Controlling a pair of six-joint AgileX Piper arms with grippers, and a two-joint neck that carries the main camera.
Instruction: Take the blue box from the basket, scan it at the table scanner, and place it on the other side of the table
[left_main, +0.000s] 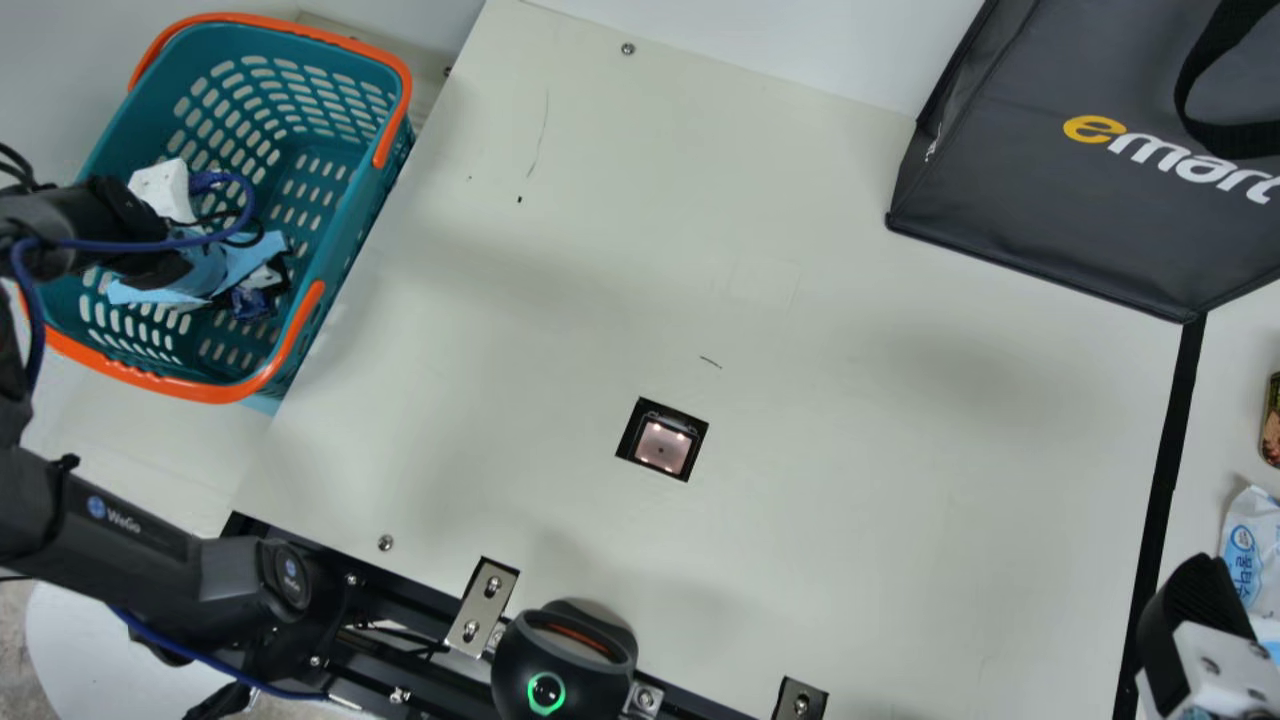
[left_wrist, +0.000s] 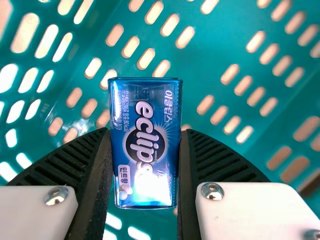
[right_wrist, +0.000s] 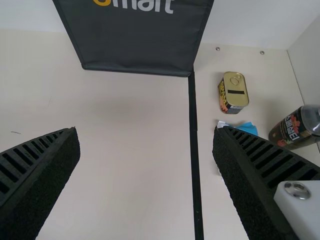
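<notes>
Blue, glossy, printed: the blue box (left_wrist: 145, 150) sits pinched in the left gripper (left_main: 258, 288), one ribbed finger against each narrow side, broad printed face toward the wrist camera. One end pokes out past the fingertips.

Location: within the rim of the teal basket (left_main: 352, 240), its slotted walls behind the box. Cannot tell whether box touches basket. Basket has orange handles (left_main: 395, 100), set just beside the worktop's (left_main: 480, 330) left edge.

Inward from there: table scanner (left_main: 661, 447) in a dark square cutout, nearer the worktop's near edge than its far edge; small lights lit. At the near edge, a dark rounded device (left_main: 560, 665) with a glowing green ring.

Far right corner: dark grey bag (left_main: 1040, 220), strap on top. Black strip (left_main: 1165, 480) runs from the bag's near corner along the worktop's right side.

Beyond the strip: tin (right_wrist: 233, 92), white-and-blue packet (left_main: 1248, 550) near it, dark-labelled bottle (right_wrist: 300, 127) standing toward the outer side.

Right gripper (left_main: 1192, 605): by the worktop's near right corner, fingers spread wide, nothing between them.
</notes>
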